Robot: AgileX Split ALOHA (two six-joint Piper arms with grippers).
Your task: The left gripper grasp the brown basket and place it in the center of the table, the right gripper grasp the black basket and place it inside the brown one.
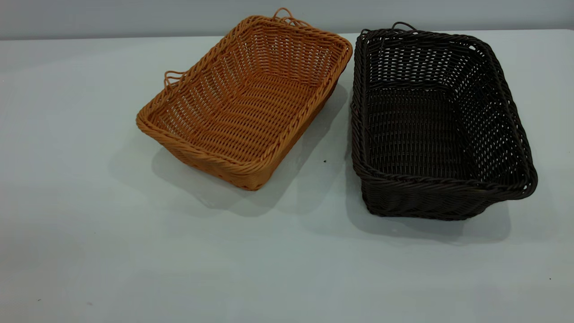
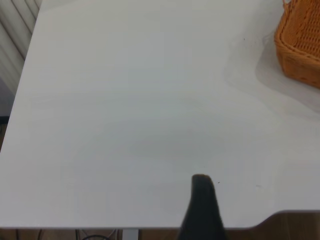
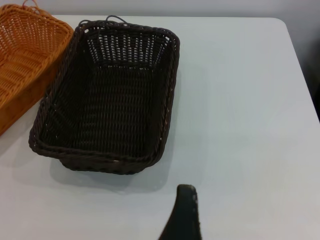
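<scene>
The brown basket [image 1: 245, 101] stands empty on the table [image 1: 89, 233], left of centre and turned at an angle. The black basket [image 1: 437, 123] stands empty right beside it, a narrow gap between them. Neither gripper shows in the exterior view. In the left wrist view, one black finger [image 2: 201, 205] of my left gripper [image 2: 247, 200] hangs over bare table near its edge, far from the brown basket's corner [image 2: 300, 45]. In the right wrist view, one finger [image 3: 185, 215] of my right gripper [image 3: 225, 210] hovers short of the black basket [image 3: 112, 95]. Both grippers are open and empty.
The table's front edge and a rounded corner [image 2: 280, 215] lie close under the left gripper. The table's right edge [image 3: 300, 70] runs beside the black basket with a wide bare strip between. A grey wall [image 1: 134, 18] stands behind the table.
</scene>
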